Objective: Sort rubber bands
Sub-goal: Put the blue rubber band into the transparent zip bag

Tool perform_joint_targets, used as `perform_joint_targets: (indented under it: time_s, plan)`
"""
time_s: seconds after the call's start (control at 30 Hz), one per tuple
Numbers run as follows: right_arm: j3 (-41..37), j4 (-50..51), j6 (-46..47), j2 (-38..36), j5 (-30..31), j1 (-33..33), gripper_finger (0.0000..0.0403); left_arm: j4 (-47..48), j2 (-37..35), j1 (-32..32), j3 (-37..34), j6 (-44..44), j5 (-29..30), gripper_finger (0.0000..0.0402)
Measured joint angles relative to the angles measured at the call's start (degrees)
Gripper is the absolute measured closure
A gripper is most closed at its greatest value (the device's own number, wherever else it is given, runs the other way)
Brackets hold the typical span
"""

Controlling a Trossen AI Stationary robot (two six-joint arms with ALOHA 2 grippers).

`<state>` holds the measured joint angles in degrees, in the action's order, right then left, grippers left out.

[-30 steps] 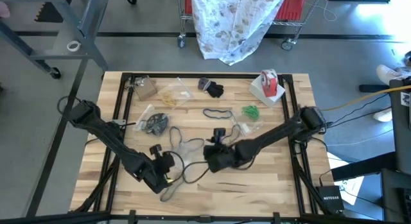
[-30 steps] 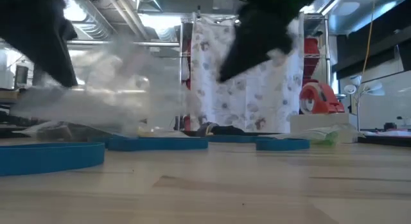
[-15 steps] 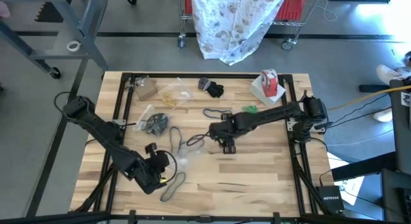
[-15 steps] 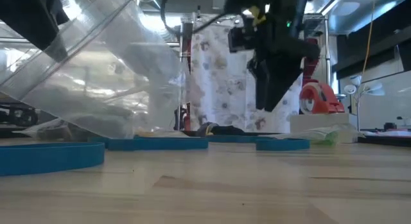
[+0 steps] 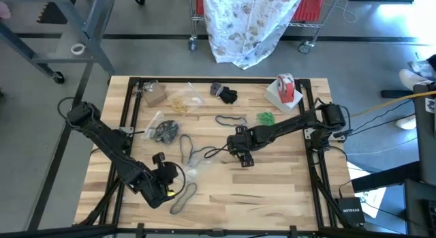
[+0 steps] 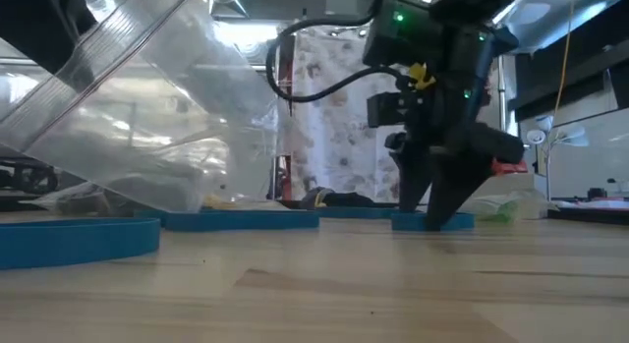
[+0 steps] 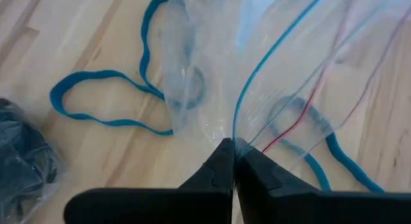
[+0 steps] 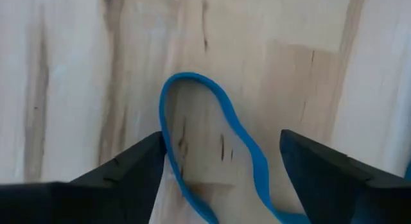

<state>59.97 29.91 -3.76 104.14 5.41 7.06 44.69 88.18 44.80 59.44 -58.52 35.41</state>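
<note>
My left gripper (image 5: 168,181) (image 7: 233,161) is near the table's front left, shut on a clear plastic bag (image 7: 302,76) (image 6: 147,117). Teal-blue rubber bands lie beside it (image 7: 96,99) and behind the plastic (image 7: 302,128). Near the table's middle my right gripper (image 5: 242,157) (image 8: 221,147) points steeply down with its fingers open. They stand on either side of the looped end of a teal-blue rubber band (image 8: 212,115) that lies flat on the wood. I cannot tell whether they touch it. In the low view its fingertips (image 6: 437,217) are down at the tabletop. My left gripper pinches the bag's mouth edge beside the blue zip line (image 7: 241,144) between its two fingertips. The fingers slant down from the table's near left side. The bag slopes away below the hold, drawn up like a tent, and its lower part (image 6: 138,196) rests on the table.
At the back stand a red-and-white tape roll (image 5: 286,84), a brown box (image 5: 153,95), a bag of tan bands (image 5: 180,101) and black bands (image 5: 225,95). Green bands (image 5: 266,119), a dark band (image 5: 231,120) and a bag of black bands (image 5: 163,131) lie mid-table.
My right gripper has drawn away from the bag toward the table's right, tipped to point more steeply down, and sunk to the tabletop over the teal-blue band. The bag stays held up by my left gripper.
</note>
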Motion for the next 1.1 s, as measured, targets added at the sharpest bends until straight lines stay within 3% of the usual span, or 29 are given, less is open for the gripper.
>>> perform_joint_targets:
  time_s: [0.17,0.27,0.37,0.57,0.77,0.97,1.1]
  plan:
    - [-2.8,-4.6,-2.1,0.7,0.5,0.0,0.0104,-0.2,0.0,-0.4,0.0,0.3,1.2,0.0401]
    - [-2.9,-4.3,-0.2,1.2,-1.1,0.0,0.0130,-0.3,0.0,-0.5,0.0,0.1,1.3,0.0401]
    - [-3.0,-4.5,2.9,1.3,-3.6,0.0,0.0195,-0.6,0.0,-0.5,0.0,0.0,1.5,0.0401]
    - [-3.0,-5.6,9.8,1.1,-6.0,0.9,0.0380,-0.8,0.0,-1.1,0.0,-0.5,1.5,0.0401]
    - [-0.4,-9.5,14.7,-1.2,-2.6,7.5,0.0396,-0.8,0.0,-1.8,0.0,-1.5,1.5,0.0401]
    - [8.9,-11.1,15.4,-3.0,2.7,14.7,0.0397,-3.9,0.1,-2.6,-0.1,0.2,1.5,0.0401]
    - [15.4,-17.0,14.3,-3.2,3.1,17.6,0.0400,-6.3,0.1,-3.3,-0.1,1.9,1.5,0.0401]
